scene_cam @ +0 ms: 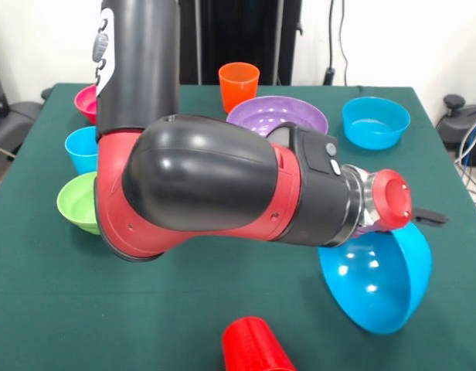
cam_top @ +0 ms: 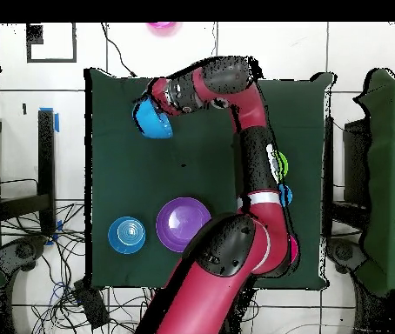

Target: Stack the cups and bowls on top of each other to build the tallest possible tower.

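Note:
My gripper (scene_cam: 420, 220) (cam_top: 147, 111) is shut on the rim of a large blue bowl (scene_cam: 377, 278) (cam_top: 156, 123), which hangs tilted on its side near the table's front right. A red cup (scene_cam: 253, 349) lies on its side at the front edge. At the back stand an orange cup (scene_cam: 239, 85), a purple bowl (scene_cam: 278, 116) (cam_top: 184, 223) and a second blue bowl (scene_cam: 375, 121) (cam_top: 127, 235). On the left are a pink bowl (scene_cam: 85, 102), a light blue cup (scene_cam: 81, 148) (cam_top: 285, 195) and a lime green bowl (scene_cam: 78, 202) (cam_top: 279, 163). No tower shows; each piece stands singly.
My arm (scene_cam: 215, 185) stretches across the middle of the green table (scene_cam: 52, 309) and hides what lies behind it. A pink object (cam_top: 160, 26) lies on the floor beyond the table's edge in the overhead view. Cables run over the floor around the table.

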Motion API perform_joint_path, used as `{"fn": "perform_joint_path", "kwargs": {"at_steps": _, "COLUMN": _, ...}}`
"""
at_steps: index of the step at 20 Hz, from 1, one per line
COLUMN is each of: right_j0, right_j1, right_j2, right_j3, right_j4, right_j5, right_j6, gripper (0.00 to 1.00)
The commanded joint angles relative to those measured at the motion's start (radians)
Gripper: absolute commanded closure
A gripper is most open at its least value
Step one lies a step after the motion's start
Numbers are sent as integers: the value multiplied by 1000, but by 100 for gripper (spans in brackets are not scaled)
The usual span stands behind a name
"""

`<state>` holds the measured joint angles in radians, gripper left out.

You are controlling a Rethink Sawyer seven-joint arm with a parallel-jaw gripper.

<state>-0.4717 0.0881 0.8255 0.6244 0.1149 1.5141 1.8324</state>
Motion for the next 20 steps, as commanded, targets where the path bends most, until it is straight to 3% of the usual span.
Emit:
{"fn": "perform_joint_path", "kwargs": {"at_steps": 1, "right_j0": 4, "right_j1": 11, "right_j2": 38, "right_j3": -94, "right_j4": -84, "right_j5": 158, "right_j6": -321, "gripper": 0}}
{"fn": "perform_joint_path", "kwargs": {"at_steps": 20, "right_j0": -38, "right_j1": 65, "right_j2": 106, "right_j3": -230, "right_j4": -300, "right_j5": 337, "right_j6": -435, "gripper": 0}}
